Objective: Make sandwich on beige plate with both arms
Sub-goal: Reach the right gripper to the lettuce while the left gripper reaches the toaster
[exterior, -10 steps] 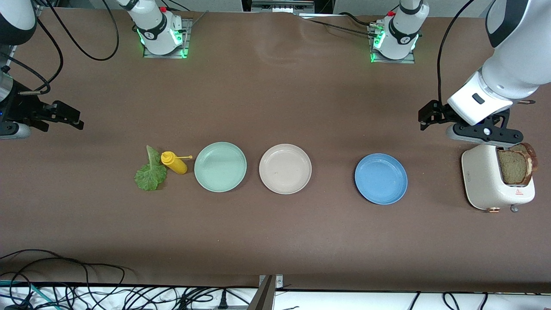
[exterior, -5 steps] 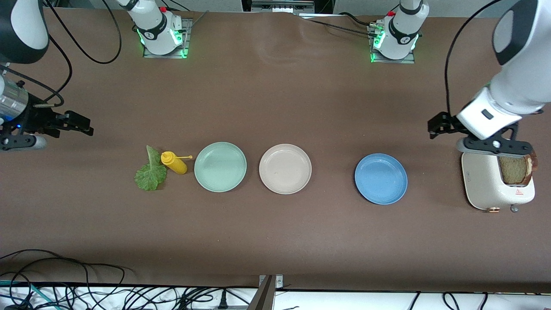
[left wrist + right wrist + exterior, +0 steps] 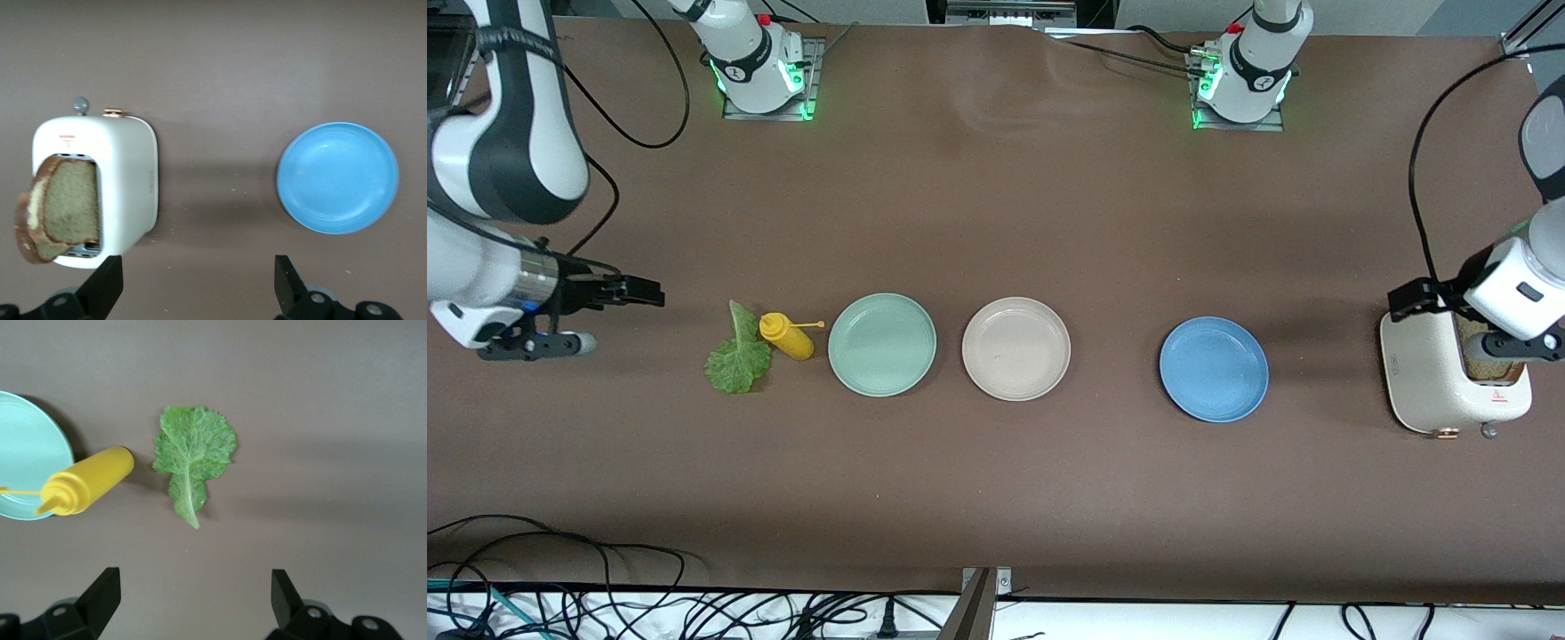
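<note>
The beige plate [image 3: 1016, 348] lies bare at the table's middle. A green lettuce leaf [image 3: 738, 356] [image 3: 193, 457] lies flat on the table toward the right arm's end. Brown bread [image 3: 63, 210] stands in a white toaster [image 3: 1432, 373] [image 3: 127, 167] at the left arm's end; in the front view the left hand hides most of it. My left gripper [image 3: 1507, 348] [image 3: 198, 283] hangs open above the toaster. My right gripper [image 3: 529, 342] [image 3: 193, 600] hangs open over bare table beside the lettuce, on its right arm's end side.
A yellow squeeze bottle [image 3: 787, 336] [image 3: 87, 480] lies between the lettuce and a mint-green plate [image 3: 882, 344]. A blue plate [image 3: 1214, 369] [image 3: 338, 177] sits between the beige plate and the toaster. Cables run along the table's front edge.
The left gripper has travelled over the toaster and now covers most of the bread in the front view. The right gripper has swung closer to the lettuce. Both stayed open.
</note>
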### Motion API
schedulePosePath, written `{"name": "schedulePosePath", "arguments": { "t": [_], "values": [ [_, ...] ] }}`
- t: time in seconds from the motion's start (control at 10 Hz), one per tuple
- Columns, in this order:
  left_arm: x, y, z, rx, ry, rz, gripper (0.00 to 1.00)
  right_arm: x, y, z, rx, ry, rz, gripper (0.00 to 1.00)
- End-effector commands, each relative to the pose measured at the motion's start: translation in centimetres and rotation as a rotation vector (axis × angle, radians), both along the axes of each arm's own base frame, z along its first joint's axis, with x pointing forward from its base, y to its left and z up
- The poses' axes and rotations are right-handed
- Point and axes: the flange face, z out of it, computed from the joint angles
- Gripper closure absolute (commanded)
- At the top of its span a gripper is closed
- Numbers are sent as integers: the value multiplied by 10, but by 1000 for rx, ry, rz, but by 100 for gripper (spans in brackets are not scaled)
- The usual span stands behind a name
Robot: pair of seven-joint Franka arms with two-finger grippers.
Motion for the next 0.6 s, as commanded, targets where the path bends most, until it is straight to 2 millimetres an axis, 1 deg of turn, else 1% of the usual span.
{"name": "schedulePosePath", "arguments": {
  "t": [0.0,0.1,0.2,0.3,0.4,0.5],
  "values": [
    [10,21,-15,28,-3,2,0,6,3,-27,15,40,13,0],
    [10,22,-19,26,4,2,0,8,10,-39,12,54,23,0],
    [11,25,-20,23,7,-19,0,14,13,-61,11,57,26,0],
    [13,46,-27,9,4,-32,0,16,13,-88,11,78,24,0],
    [15,54,-35,2,2,-52,0,15,23,-109,15,111,28,0],
    [20,66,-51,-1,7,-38,0,14,29,-129,16,141,37,0]
  ]
}}
